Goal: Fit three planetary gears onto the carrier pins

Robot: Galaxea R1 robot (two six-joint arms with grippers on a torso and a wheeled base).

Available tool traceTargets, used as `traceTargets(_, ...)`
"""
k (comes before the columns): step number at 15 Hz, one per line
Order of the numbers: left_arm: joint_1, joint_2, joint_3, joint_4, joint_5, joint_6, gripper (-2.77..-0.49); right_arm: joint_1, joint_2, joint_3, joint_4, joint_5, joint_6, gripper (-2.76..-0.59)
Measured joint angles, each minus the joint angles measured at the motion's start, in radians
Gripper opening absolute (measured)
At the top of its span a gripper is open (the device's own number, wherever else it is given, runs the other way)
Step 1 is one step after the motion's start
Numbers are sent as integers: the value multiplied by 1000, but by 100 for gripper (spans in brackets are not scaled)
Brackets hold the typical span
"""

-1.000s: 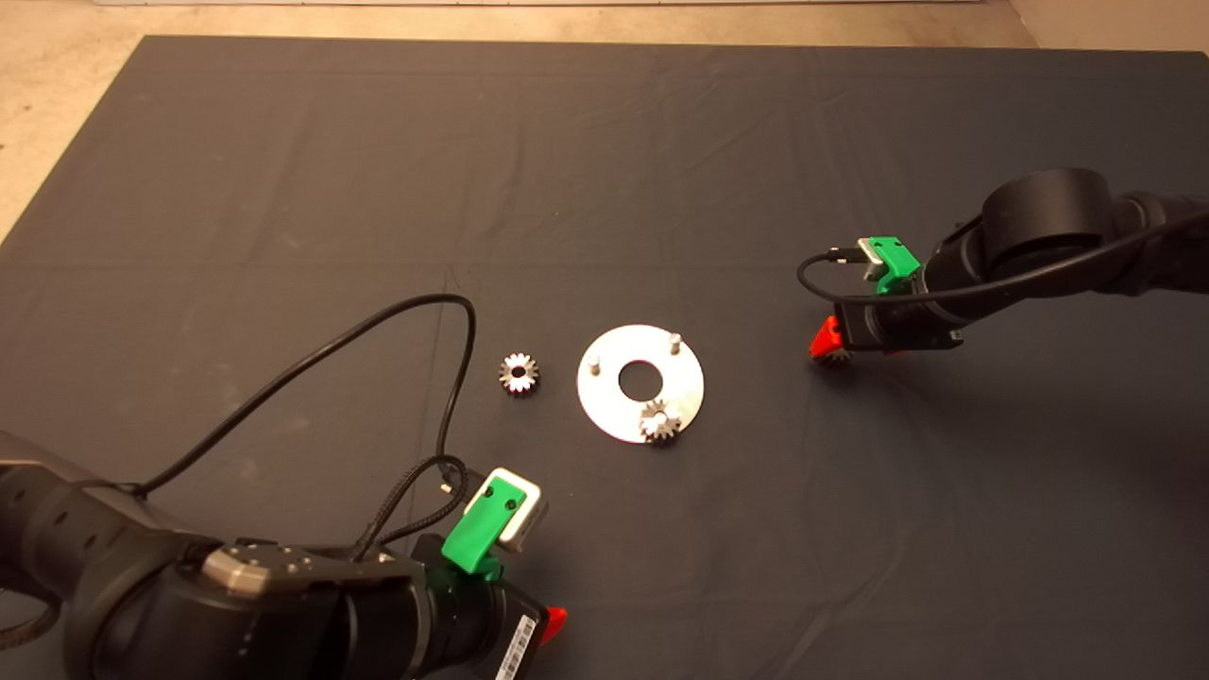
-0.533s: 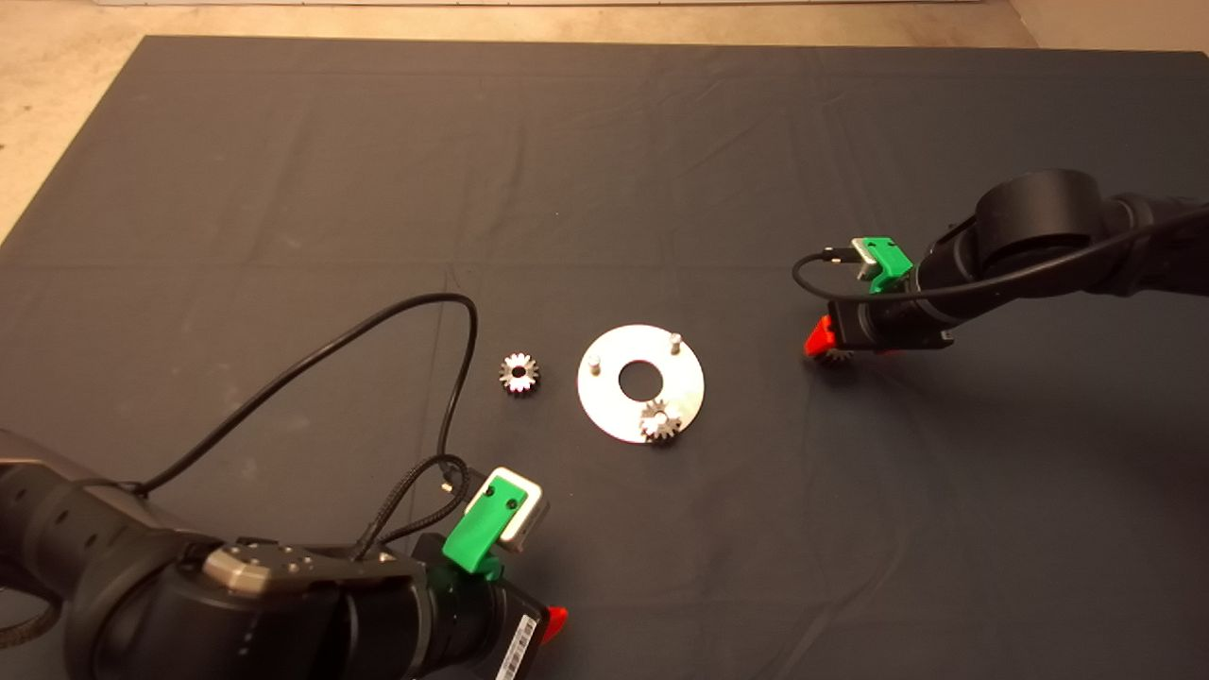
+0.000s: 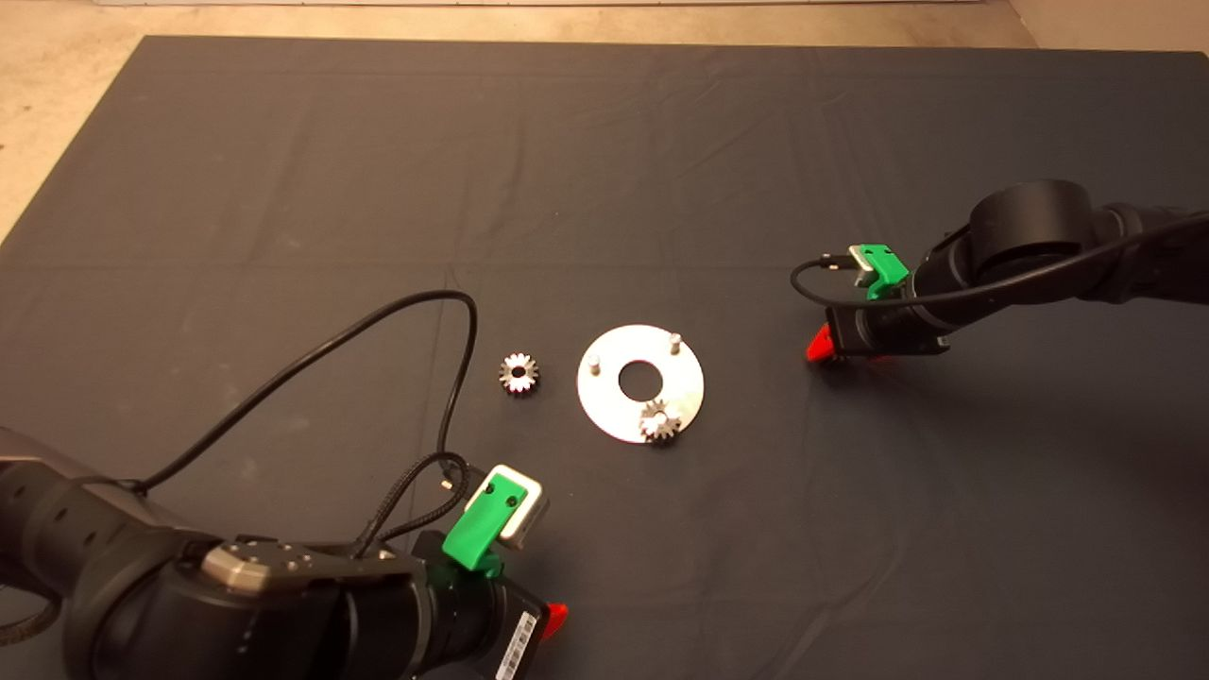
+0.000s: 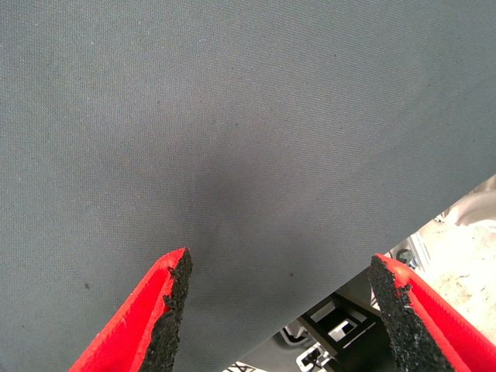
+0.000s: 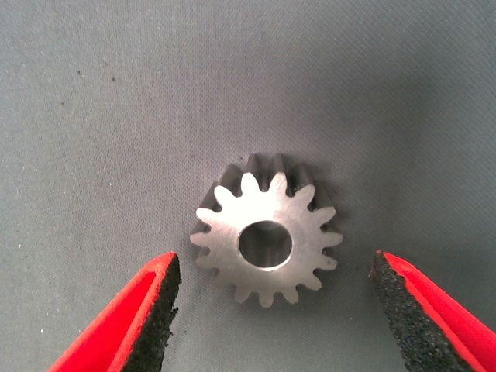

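The shiny round disc (image 3: 604,401) lies mid-mat with two bare carrier pins (image 3: 594,362) (image 3: 674,338). One planetary gear (image 3: 659,420) sits on the disc's near rim. A second gear (image 3: 519,373) lies flat on the mat just left of the disc. A third gear (image 5: 266,236) lies flat on the mat to the disc's right, hidden in the head view under my right gripper (image 3: 829,352). In the right wrist view that gripper (image 5: 275,263) is open, one pad on each side of the gear and apart from it. My left gripper (image 4: 280,263) is open with nothing between its fingers, parked at the lower left (image 3: 553,619).
A black cable (image 3: 416,312) loops over the mat from the left arm, ending at its wrist camera. In the left wrist view the mat's edge (image 4: 403,232) shows, with floor and a metal frame beyond it.
My right arm has sunk slightly over the gear at the right; its teeth, visible under the red finger before, no longer show in the head view. The left arm has not moved.
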Motion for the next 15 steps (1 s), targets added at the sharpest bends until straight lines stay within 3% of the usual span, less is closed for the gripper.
traceTargets(1,0,0,0,0,0,0,-164,0,0,-2,0,6,0,-169)
traceTargets(7,0,2,0,0,0,0,-164,0,6,-23,-6,33,-6,-188)
traceTargets(12,0,2,0,0,0,0,-164,0,8,-24,-6,34,-15,-214)
traceTargets(15,0,2,0,0,0,0,-164,0,8,-24,-6,32,-16,-218)
